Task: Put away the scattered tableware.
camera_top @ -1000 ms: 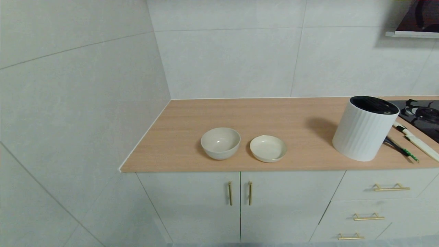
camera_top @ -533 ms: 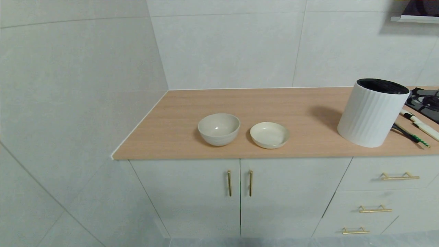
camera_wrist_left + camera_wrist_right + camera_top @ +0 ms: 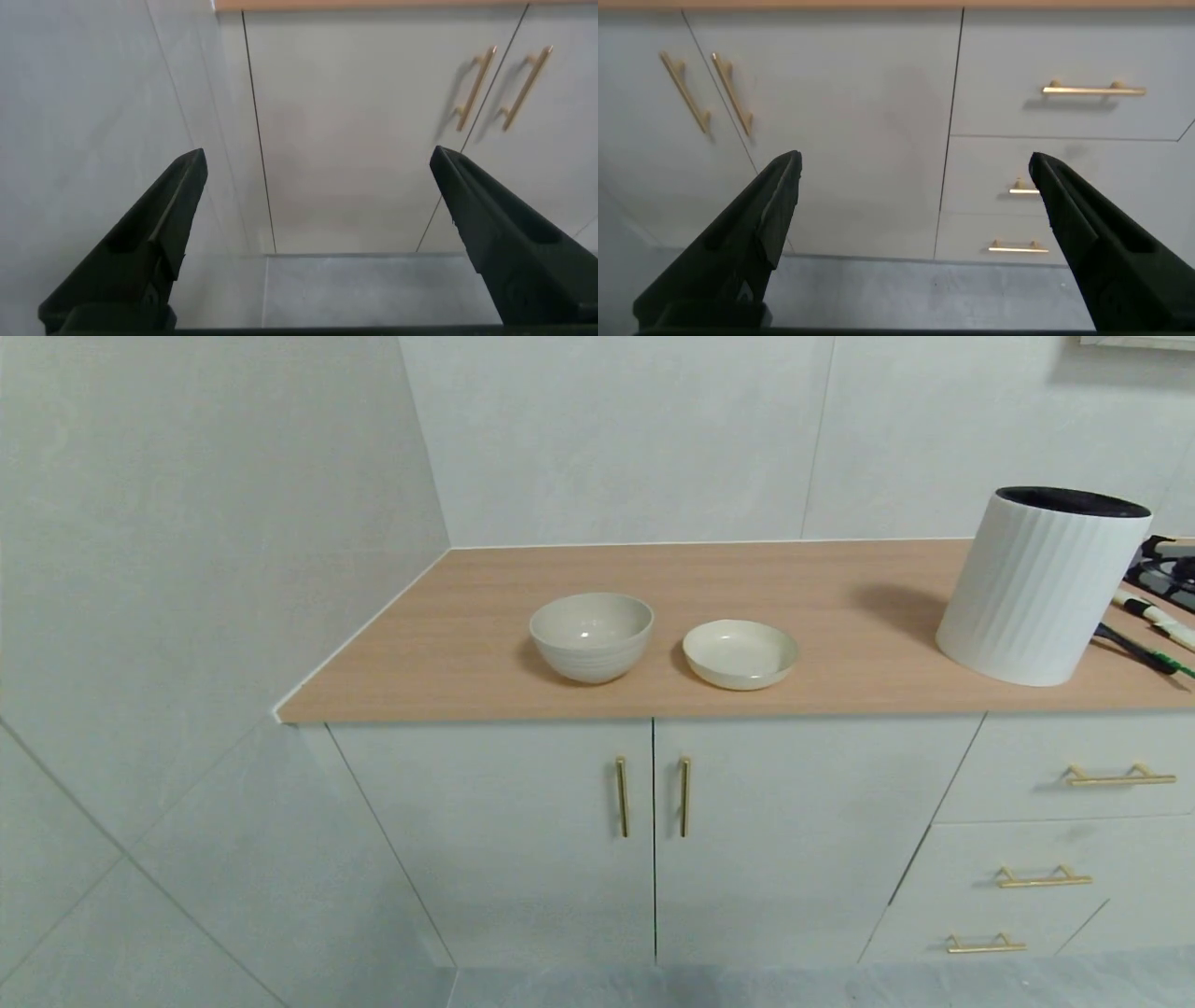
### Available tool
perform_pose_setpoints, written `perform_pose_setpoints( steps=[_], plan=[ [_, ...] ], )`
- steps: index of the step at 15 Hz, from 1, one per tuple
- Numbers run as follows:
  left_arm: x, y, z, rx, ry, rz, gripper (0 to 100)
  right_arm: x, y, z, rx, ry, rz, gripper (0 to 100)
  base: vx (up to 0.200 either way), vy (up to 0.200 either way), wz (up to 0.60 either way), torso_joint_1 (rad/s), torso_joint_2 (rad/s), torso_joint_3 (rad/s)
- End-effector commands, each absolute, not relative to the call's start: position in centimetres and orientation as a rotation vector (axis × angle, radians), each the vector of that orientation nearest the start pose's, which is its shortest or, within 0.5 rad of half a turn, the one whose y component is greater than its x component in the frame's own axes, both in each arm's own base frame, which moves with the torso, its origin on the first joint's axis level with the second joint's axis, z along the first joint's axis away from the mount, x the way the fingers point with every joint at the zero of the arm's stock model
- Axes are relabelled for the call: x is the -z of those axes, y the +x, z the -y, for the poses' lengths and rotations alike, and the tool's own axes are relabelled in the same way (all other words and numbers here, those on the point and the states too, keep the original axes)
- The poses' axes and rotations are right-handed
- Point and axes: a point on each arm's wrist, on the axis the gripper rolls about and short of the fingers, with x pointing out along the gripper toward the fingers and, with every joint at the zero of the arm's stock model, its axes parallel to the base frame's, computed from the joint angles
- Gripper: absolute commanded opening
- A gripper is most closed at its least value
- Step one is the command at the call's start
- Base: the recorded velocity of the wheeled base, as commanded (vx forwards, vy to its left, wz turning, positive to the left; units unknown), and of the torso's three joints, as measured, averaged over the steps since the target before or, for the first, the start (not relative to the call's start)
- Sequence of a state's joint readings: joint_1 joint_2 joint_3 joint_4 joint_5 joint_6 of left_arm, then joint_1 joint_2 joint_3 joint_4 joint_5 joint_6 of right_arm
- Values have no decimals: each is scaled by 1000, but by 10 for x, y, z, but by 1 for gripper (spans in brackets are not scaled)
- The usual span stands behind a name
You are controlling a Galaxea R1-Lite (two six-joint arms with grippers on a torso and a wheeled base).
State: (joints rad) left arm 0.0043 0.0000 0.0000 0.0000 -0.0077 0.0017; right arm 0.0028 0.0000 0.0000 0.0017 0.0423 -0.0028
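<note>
A deep cream bowl (image 3: 591, 636) and a shallow cream dish (image 3: 739, 653) sit side by side near the front edge of the wooden counter (image 3: 803, 579). At the right end of the counter, chopsticks (image 3: 1141, 652) and a white-handled utensil (image 3: 1156, 615) lie to the right of a tall white ribbed holder (image 3: 1041, 585). My left gripper (image 3: 318, 233) hangs open below counter height, facing the cabinet doors (image 3: 374, 121). My right gripper (image 3: 915, 233) is open too, low in front of the cabinet doors and the drawers (image 3: 1074, 84). Both hold nothing.
Two cabinet doors with gold handles (image 3: 652, 795) are under the bowls, and drawers (image 3: 1074, 775) are to their right. A tiled wall (image 3: 187, 569) closes off the left side. A gas hob (image 3: 1167, 565) lies at the far right. Grey floor (image 3: 747, 985) runs along the cabinet base.
The head view has shifted downwards: counter and bowls sit higher in the picture and more cabinet front and floor show. The objects themselves have not moved.
</note>
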Motion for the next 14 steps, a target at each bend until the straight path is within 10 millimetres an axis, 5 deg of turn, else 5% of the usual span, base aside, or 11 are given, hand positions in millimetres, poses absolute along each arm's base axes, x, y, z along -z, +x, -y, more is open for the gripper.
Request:
perform_pose_setpoints(
  steps=[1,14],
  plan=[
    [-75,-23,0,3,2,0,100,-75,-23,-1,-46,-3,-1,100,0,0,0,-203,491,290],
    [-75,-23,0,3,2,0,100,-75,-23,-1,-46,-3,-1,100,0,0,0,-165,467,298]
  ],
)
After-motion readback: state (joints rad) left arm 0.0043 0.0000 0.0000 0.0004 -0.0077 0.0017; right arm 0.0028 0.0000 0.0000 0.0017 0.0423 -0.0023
